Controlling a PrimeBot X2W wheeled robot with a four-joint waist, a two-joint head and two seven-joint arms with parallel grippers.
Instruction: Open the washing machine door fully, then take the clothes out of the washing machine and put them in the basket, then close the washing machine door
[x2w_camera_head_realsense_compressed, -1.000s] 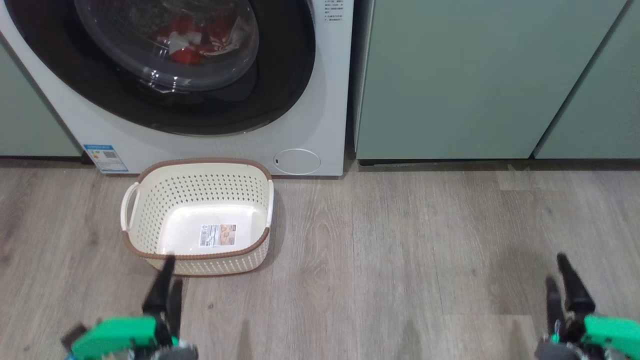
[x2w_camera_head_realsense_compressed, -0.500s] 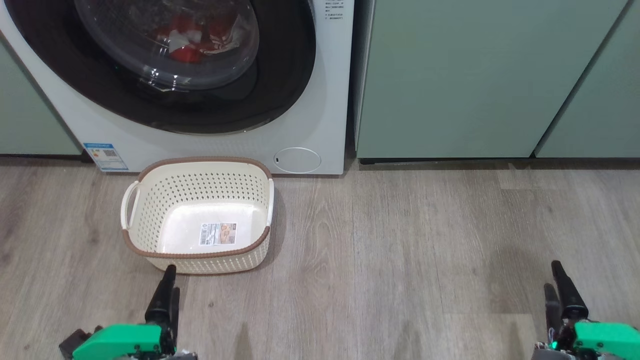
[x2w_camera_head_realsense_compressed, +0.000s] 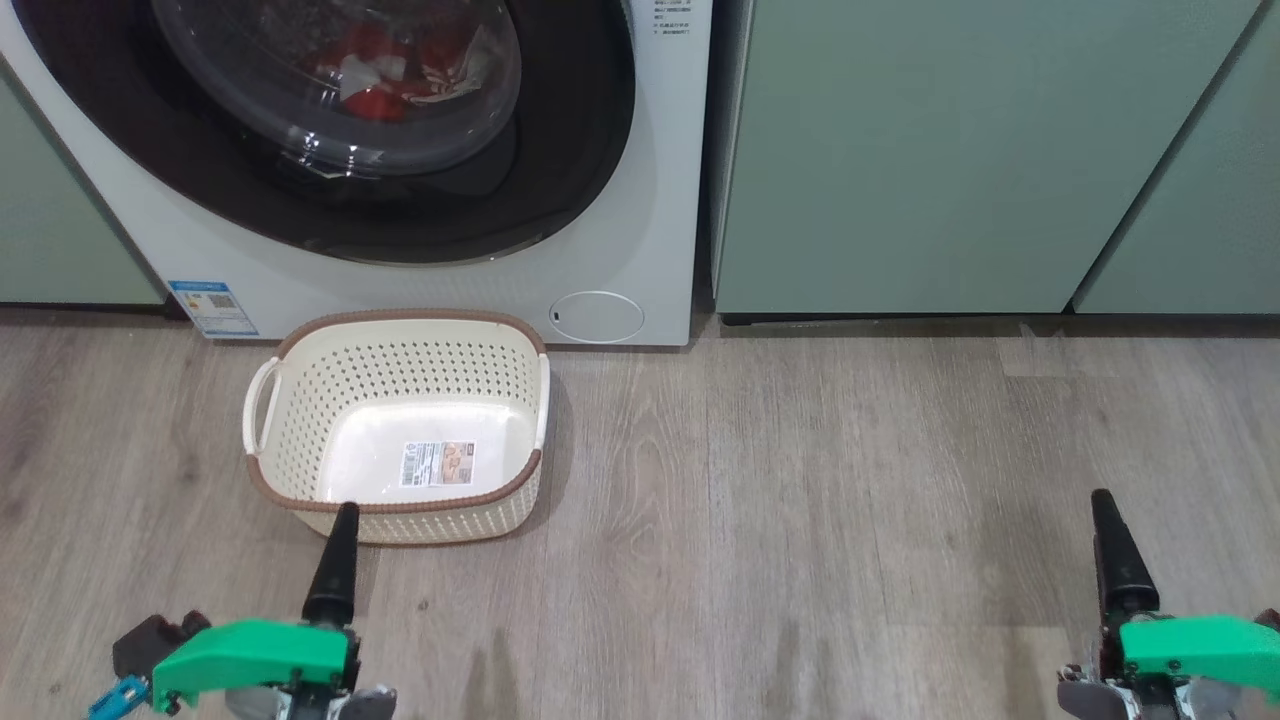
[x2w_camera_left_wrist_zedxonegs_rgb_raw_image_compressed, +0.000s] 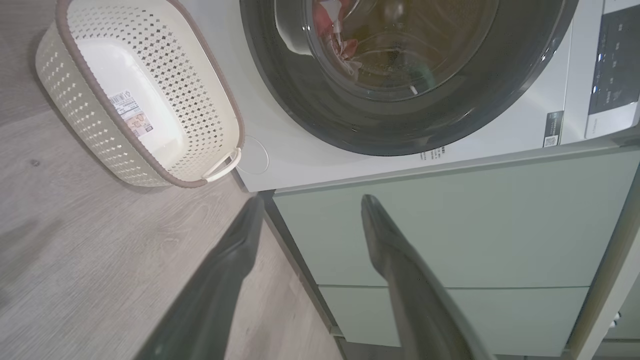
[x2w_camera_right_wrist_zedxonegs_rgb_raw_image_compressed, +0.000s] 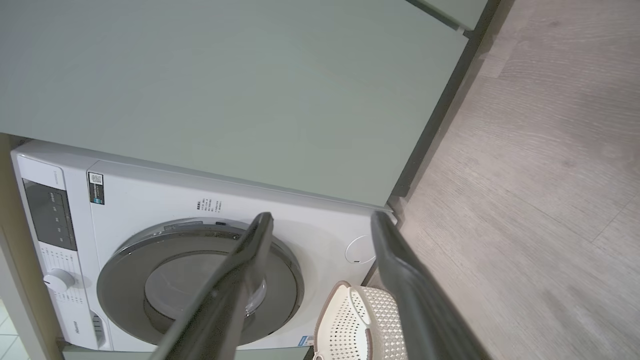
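Observation:
The white washing machine (x2w_camera_head_realsense_compressed: 620, 250) stands at the upper left, and the washing machine door (x2w_camera_head_realsense_compressed: 560, 150), with its black rim and clear bowl window, lies shut against its front. Red and white clothes (x2w_camera_head_realsense_compressed: 380, 75) show through the window, also in the left wrist view (x2w_camera_left_wrist_zedxonegs_rgb_raw_image_compressed: 330, 25). The cream basket (x2w_camera_head_realsense_compressed: 400, 370) sits empty on the floor just before the machine. My left gripper (x2w_camera_head_realsense_compressed: 345, 512) is low at the left, just short of the basket's near rim. In its wrist view the left gripper (x2w_camera_left_wrist_zedxonegs_rgb_raw_image_compressed: 312, 200) is open and empty. My right gripper (x2w_camera_head_realsense_compressed: 1100, 495) is far right, open and empty (x2w_camera_right_wrist_zedxonegs_rgb_raw_image_compressed: 321, 216).
Pale green cabinet doors (x2w_camera_head_realsense_compressed: 950, 150) fill the wall to the right of the machine, and another (x2w_camera_head_realsense_compressed: 50, 230) stands to its left. Wood-look floor (x2w_camera_head_realsense_compressed: 800, 520) stretches between the two grippers and the cabinets. A round white hatch (x2w_camera_head_realsense_compressed: 597, 316) sits low on the machine.
Both grippers have spread their fingers apart; the left was nearly shut a second ago. Both arms shifted slightly, and the head view moved a little.

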